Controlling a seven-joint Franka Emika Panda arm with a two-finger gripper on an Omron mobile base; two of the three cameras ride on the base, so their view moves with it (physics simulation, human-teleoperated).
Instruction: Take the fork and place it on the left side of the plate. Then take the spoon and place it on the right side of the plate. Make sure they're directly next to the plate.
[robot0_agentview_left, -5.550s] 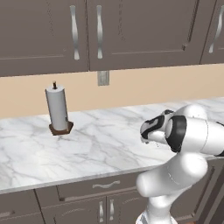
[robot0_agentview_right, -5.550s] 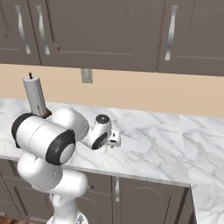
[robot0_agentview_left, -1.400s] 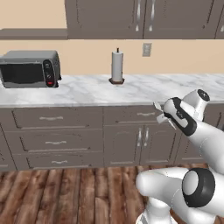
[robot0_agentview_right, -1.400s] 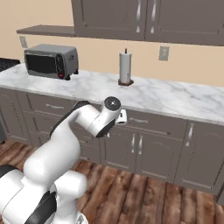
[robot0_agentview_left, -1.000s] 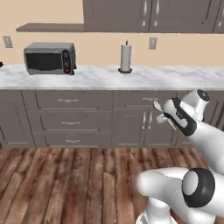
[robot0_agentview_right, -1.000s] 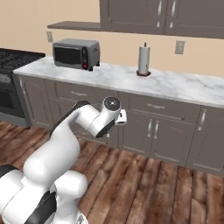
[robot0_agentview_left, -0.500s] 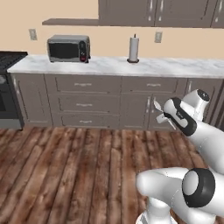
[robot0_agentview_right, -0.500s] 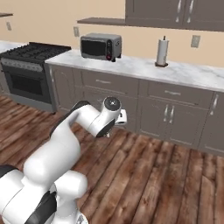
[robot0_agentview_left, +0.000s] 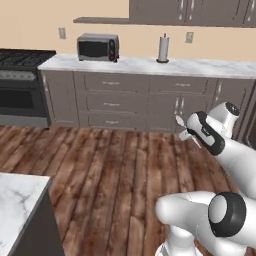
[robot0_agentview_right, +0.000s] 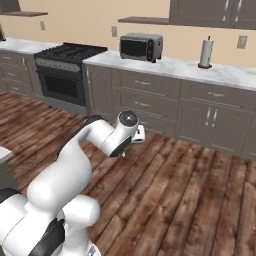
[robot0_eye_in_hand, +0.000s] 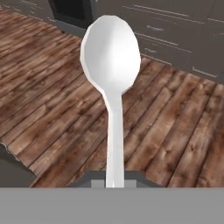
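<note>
**Spoon in transit over the kitchen floor**

Wooden floorboards (robot0_agentview_left: 115, 170) stretch out ahead, with a far run of grey cabinets under a marble table (robot0_agentview_left: 150, 64) carrying a microwave (robot0_agentview_left: 98, 47) and a paper towel roll (robot0_agentview_left: 163, 48). A black stove (robot0_agentview_right: 67, 70) sits at the left end of that run, and a corner of another marble table (robot0_agentview_left: 20, 200) pokes in at near left of the left base view.

The arm is tucked in over open floor, and the gripper (robot0_agentview_left: 186, 131) is carrying the spoon (robot0_eye_in_hand: 111, 83). The hand view says it all: the slim handle runs down between the fingertips, clamped low on the shaft, and the oval bowl stands out front, upright in that view. From the left base view the spoon is just a thin silver sliver poking out of the gripper.

How will it handle? My read: light and stiff, no flex, but smooth metal and a narrow handle, so it could swivel or slip in a two-finger pinch. The grip is at the handle end, which leaves the bowl free to lie flat when put down.

Judging by the task, this is the second half: the spoon wants the right side of the plate, snug against the rim.
</note>
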